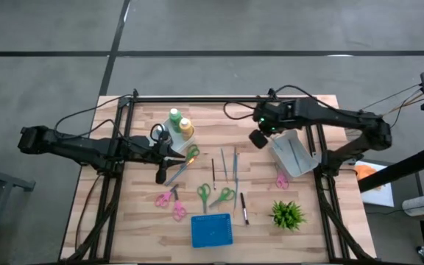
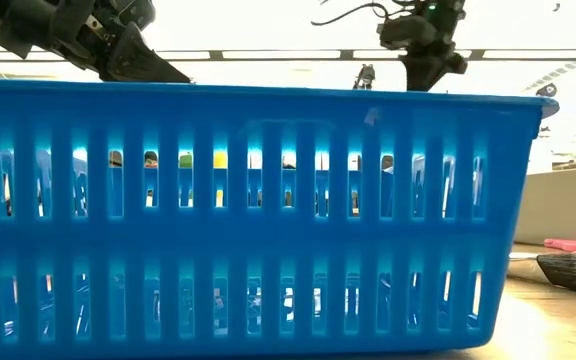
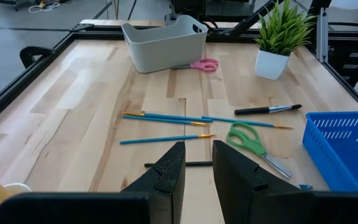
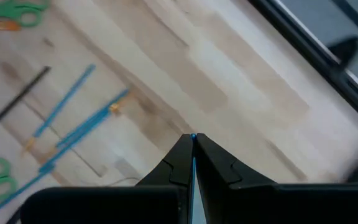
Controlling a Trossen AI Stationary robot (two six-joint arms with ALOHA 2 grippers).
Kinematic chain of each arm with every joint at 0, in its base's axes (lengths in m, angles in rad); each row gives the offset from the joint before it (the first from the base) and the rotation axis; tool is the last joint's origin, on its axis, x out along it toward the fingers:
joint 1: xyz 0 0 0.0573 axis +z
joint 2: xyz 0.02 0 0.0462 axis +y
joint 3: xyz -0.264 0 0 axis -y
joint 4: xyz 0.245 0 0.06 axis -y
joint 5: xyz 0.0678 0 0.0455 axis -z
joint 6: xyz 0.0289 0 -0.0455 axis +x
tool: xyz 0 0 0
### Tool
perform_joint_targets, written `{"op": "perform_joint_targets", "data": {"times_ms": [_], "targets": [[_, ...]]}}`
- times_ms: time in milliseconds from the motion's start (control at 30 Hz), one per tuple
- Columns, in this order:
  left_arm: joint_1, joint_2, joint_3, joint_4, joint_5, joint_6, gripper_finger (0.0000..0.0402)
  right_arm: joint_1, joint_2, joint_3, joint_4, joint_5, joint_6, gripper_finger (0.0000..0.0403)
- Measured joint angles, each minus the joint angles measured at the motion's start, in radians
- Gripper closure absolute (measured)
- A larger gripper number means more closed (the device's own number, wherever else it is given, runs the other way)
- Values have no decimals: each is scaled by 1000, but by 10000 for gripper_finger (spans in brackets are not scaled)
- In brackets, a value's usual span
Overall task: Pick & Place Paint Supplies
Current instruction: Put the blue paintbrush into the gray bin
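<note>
Right arm reaches in from the 3 o'clock edge, elbow out, wrist angled down toward 7 o'clock. Right gripper is clamped tight on a blue brush. The brush's long axis runs along the fingers, its tip poking just past the fingertips. Grey bin sits just beside the gripper at 4 o'clock. Loose brushes lie on the table at 7 o'clock, axes roughly 12-to-6. Left gripper hangs well above the table by the bottles, a narrow gap between its fingers, holding nothing.
</note>
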Motion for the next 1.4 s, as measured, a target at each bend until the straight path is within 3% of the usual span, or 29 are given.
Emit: {"op": "perform_joint_targets", "data": {"times_ms": [433,767,1400], "targets": [[0,0,0,-15,0,0,319,6,-210,-317,3,80,211,394],[0,0,0,-15,0,0,319,6,-353,-544,106,104,265,394],[0,0,0,-15,0,0,319,6,-331,-742,320,46,317,394]]}}
